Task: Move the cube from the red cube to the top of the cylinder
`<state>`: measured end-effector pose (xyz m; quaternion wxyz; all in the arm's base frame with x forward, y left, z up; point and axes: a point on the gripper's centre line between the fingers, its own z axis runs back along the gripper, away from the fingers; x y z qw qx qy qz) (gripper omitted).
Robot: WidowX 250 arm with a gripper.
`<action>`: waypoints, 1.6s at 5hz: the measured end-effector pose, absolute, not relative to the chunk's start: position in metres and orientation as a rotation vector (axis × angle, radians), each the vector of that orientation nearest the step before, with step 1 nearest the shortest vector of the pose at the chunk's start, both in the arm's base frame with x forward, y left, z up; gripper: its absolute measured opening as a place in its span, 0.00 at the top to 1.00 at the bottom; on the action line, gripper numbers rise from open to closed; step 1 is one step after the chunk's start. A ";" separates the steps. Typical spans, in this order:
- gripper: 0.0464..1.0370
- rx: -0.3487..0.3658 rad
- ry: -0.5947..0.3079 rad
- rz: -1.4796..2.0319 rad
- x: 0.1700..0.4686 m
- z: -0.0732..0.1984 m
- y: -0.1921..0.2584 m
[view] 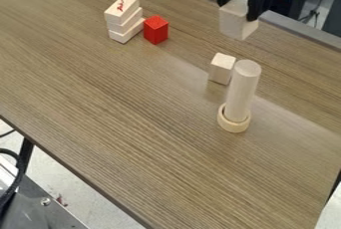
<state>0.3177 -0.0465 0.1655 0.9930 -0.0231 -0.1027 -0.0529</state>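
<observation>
Held aloft, a pale cube [233, 23] fills my gripper [238, 12], its fingers parted just the cube's width; toward the camera from it, the upright cylinder [242, 91] calls for a centred, level, gentle release; the red cube [156, 29] sits farther aside.

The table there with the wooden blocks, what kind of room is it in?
Likely a robotics lab: a black robot claw holds a block above the table, with cables beside it.
</observation>
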 end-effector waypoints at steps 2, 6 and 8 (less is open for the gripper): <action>0.50 0.011 -0.158 -0.183 0.306 0.157 -0.062; 0.50 0.043 -0.103 -0.198 0.313 0.136 -0.070; 0.50 0.043 -0.110 -0.195 0.315 0.136 -0.071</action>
